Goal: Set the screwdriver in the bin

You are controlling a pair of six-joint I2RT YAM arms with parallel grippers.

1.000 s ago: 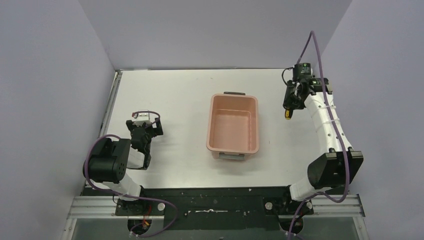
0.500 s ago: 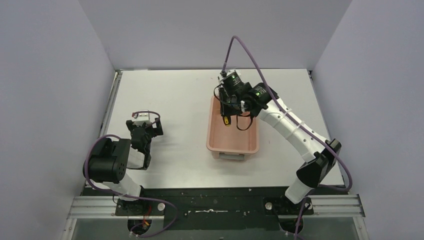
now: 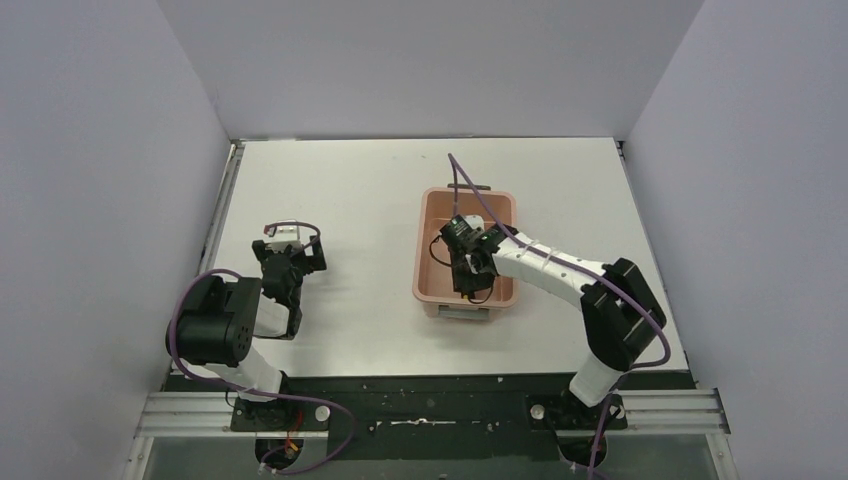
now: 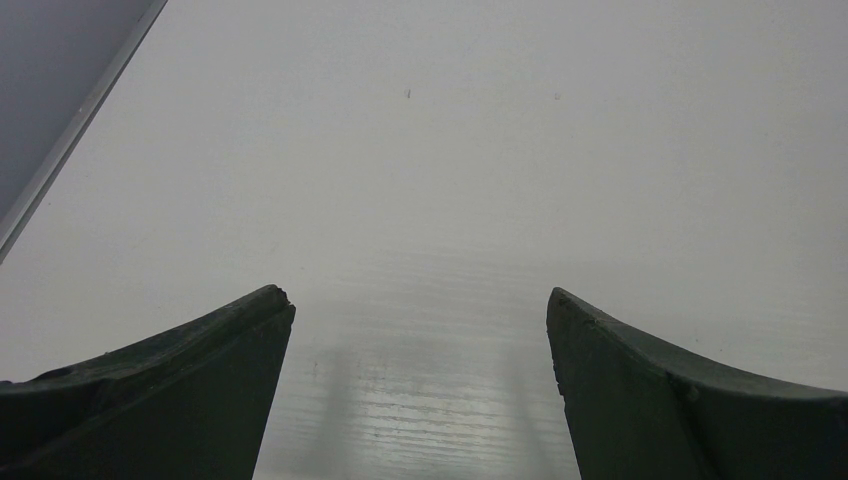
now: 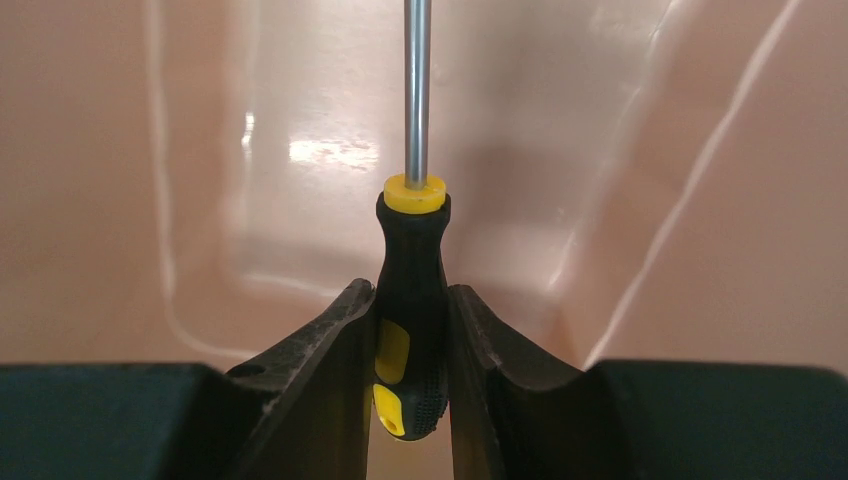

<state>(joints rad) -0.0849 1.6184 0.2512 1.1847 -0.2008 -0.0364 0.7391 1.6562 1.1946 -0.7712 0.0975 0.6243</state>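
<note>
The salmon-pink bin point(image 3: 432, 262) stands mid-table with a dark grey handle at each short end. My right gripper point(image 3: 467, 272) is down inside it near the front end. In the right wrist view the gripper point(image 5: 411, 300) is shut on the screwdriver point(image 5: 411, 290), clamping its black-and-yellow handle, with the metal shaft pointing away toward the bin's pink wall point(image 5: 700, 230). In the top view the screwdriver is hidden by the gripper except for the yellow end of its handle. My left gripper point(image 3: 285, 268) rests at the left of the table, open and empty, its fingers point(image 4: 180, 390) apart over bare table.
Grey walls enclose the white table point(image 3: 340, 200) on three sides. A metal rail point(image 3: 225, 200) runs along the table's left edge. The right arm's purple cable point(image 3: 470, 195) arcs over the bin.
My right arm swung from the table's far right to above the bin, then lowered the screwdriver into the bin's front part. The left arm has not moved.
</note>
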